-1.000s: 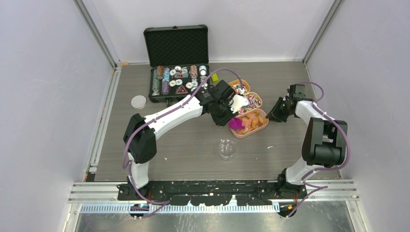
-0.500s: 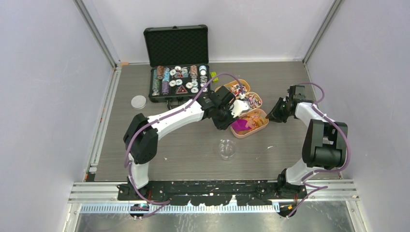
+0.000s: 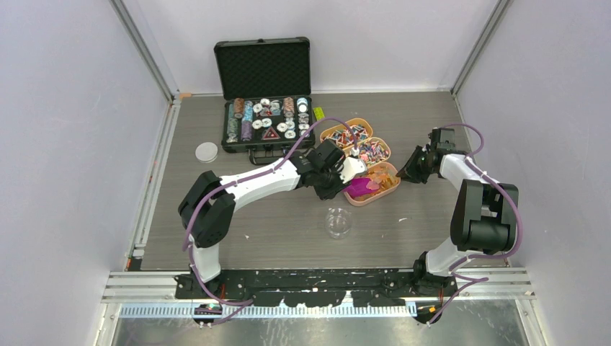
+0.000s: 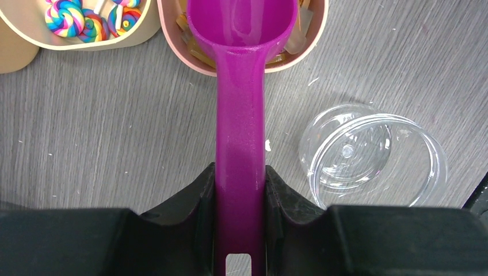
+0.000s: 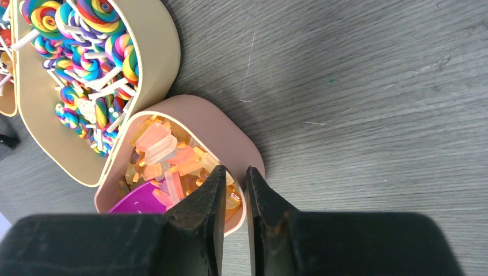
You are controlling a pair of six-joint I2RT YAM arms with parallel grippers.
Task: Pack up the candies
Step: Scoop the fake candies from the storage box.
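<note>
The candies [image 5: 158,146] are small orange, pink and clear pieces heaped in a pink tray [image 5: 230,129]. My left gripper [image 4: 240,172] is shut on the handle of a magenta scoop [image 4: 240,86]. The scoop's bowl [image 3: 358,187] lies inside the pink tray [image 3: 395,184], among the candies [image 3: 382,180], and its purple bowl [image 5: 135,201] has a few pieces on it. My right gripper [image 5: 235,172] is shut on the tray's right rim, one jaw inside the wall and one outside. In the top view the left gripper [image 3: 339,176] is left of the tray and the right gripper [image 3: 406,173] right of it.
A clear plastic cup [image 3: 338,222] stands just in front of the tray; it also shows in the left wrist view [image 4: 374,158]. A beige tray of swirl lollipops [image 5: 155,52] touches the pink one, with a third tray [image 3: 346,133] behind. Farther back are a poker chip case [image 3: 265,108], a round lid [image 3: 206,151] and a yellow-green block [image 3: 318,113].
My left wrist has moved lower, and the scoop's bowl has slid further into the pink tray. The right gripper has stayed on the rim.
</note>
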